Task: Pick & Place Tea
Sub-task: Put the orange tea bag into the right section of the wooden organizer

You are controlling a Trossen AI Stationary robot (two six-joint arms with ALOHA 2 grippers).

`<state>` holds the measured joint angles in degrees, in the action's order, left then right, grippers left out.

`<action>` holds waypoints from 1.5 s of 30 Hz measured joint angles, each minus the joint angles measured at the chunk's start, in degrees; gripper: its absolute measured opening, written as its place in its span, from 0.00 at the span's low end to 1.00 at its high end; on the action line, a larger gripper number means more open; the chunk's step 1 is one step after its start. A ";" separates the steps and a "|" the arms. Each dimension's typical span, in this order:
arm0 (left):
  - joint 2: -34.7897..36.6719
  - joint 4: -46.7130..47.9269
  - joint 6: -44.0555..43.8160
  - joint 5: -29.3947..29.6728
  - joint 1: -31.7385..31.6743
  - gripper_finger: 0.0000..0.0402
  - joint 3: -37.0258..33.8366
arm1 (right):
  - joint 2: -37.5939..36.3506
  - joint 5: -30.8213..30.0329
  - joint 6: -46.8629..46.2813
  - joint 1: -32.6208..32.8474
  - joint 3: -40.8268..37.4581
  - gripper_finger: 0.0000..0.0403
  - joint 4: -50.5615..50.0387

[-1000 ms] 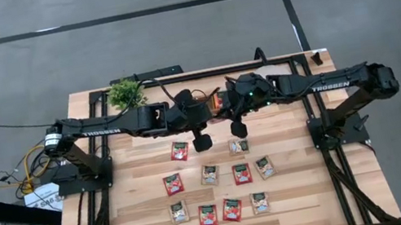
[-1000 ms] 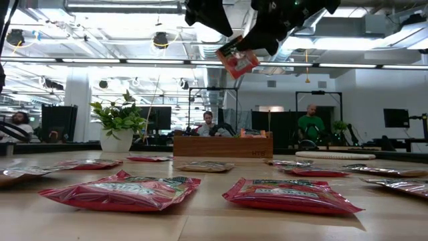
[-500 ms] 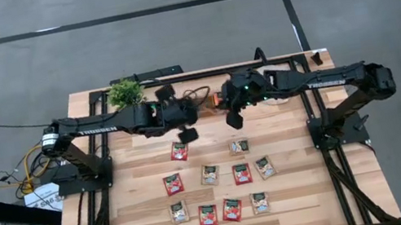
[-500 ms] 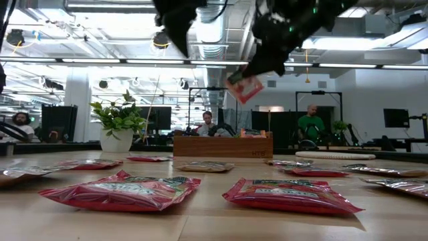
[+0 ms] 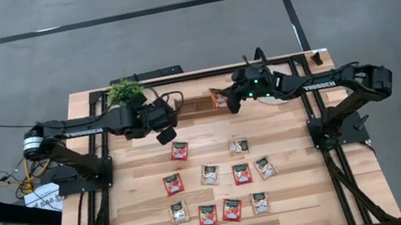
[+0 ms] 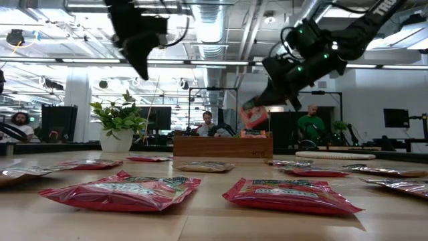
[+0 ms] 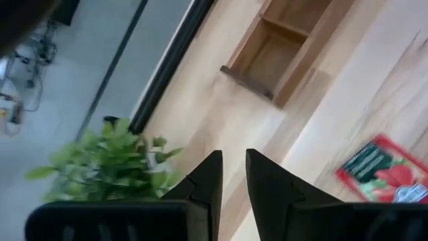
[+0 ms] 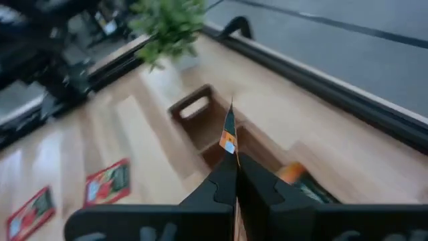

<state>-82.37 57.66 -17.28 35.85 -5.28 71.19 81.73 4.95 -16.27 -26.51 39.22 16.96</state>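
Your right gripper (image 5: 225, 100) sits toward 12 o'clock on the table, directly over the wooden box (image 5: 197, 105). Its two dark fingers are pinched flat on a red tea sachet (image 6: 253, 115), a thin glossy foil square that hangs edge-on between the pads. In the low view the sachet is suspended just above the rim of the box (image 6: 223, 146), which reads as a long, low rectangular tray of plain light wood. The right wrist view shows internal dividers forming compartments (image 8: 200, 110); you cannot tell which compartment lies beneath the sachet.

Your left gripper (image 5: 164, 134) is raised above the table at roughly 10 o'clock, just beside the potted plant (image 5: 126, 92), and carries nothing. In the left wrist view its matte black fingers (image 7: 207, 184) stand a narrow slit apart.

The remaining tea sachets (image 5: 216, 191) lie flat on the slatted, pale-grained wooden table (image 5: 299, 203), from centre toward 6 o'clock: ten are countable in the high view, half red, half pale beige, each with a dark label band. They are spaced apart, not overlapping. In the low view the nearest two red sachets (image 6: 120, 191) appear slightly puffed, with crimped, wrinkled edges.

The plant has leafy green foliage in a white pot (image 6: 116, 140) at the 11 o'clock corner.
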 joint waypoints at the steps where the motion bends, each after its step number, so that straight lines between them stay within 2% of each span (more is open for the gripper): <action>1: 1.47 -0.75 -0.87 -0.32 -0.02 0.15 -1.98 | 0.00 -0.55 -0.27 -0.61 -0.98 0.00 0.31; 10: 14.94 -5.55 -10.92 -0.67 -0.02 0.15 -16.64 | 0.11 -5.38 -2.34 -2.14 -3.62 0.00 3.02; 15: 21.61 -7.09 -15.14 -0.86 0.00 0.15 -21.77 | 0.11 -5.39 -3.67 -2.04 -3.62 0.00 3.44; 21: 28.81 -11.24 -15.55 -2.00 -0.02 0.15 -26.64 | 0.11 -5.74 -5.83 -1.96 -3.61 0.00 3.02; 26: 33.67 -15.14 -15.42 -2.29 0.00 0.15 -30.10 | 0.11 -8.48 -6.77 -1.48 -3.62 0.00 2.67; 32: 37.60 -15.45 -16.72 -2.83 -0.01 0.15 -33.19 | 0.12 -10.89 -8.31 -0.25 -3.62 0.00 2.82; 40: 38.27 -15.42 -16.78 -3.56 0.00 0.15 -33.70 | 0.13 -11.64 -14.49 3.34 -3.60 0.00 5.53; 45: 38.27 -15.47 -15.98 -4.04 -0.01 0.15 -33.70 | 0.13 -16.42 -13.16 4.62 -3.08 0.00 5.80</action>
<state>-44.10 42.19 -33.26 31.82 -5.29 37.50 81.87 -11.47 -29.44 -21.89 36.14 22.76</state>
